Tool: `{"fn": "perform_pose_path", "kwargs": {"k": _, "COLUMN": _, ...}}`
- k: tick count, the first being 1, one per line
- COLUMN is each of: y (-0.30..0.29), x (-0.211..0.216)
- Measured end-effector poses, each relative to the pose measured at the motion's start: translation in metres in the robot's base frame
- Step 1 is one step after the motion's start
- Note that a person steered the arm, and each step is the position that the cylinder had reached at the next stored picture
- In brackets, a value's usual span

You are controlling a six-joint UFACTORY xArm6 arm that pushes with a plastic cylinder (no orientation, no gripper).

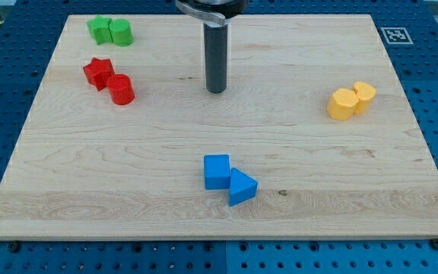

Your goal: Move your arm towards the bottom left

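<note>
Tip (216,90), rigid and jawless so nothing is gripped, stands on the table (67,198) far of centre; heading near-left is open, red cylinder (122,90) well left.

My tip (216,90) rests on the board (295,221) above centre, star (97,72) touching cylinder (121,89) to its left, two blocks (110,31) at top left, two blocks (351,100) touching at right, cube (217,171) touching wedge (242,187) below.
</note>
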State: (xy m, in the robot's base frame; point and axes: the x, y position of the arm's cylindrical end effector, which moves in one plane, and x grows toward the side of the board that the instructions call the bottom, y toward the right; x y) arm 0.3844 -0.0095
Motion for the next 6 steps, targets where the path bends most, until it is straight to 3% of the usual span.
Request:
{"fn": "perform_pose_path", "kwargs": {"k": 3, "y": 0.001, "x": 0.000}}
{"fn": "perform_pose_path", "kwargs": {"k": 6, "y": 0.077, "x": 0.022}}
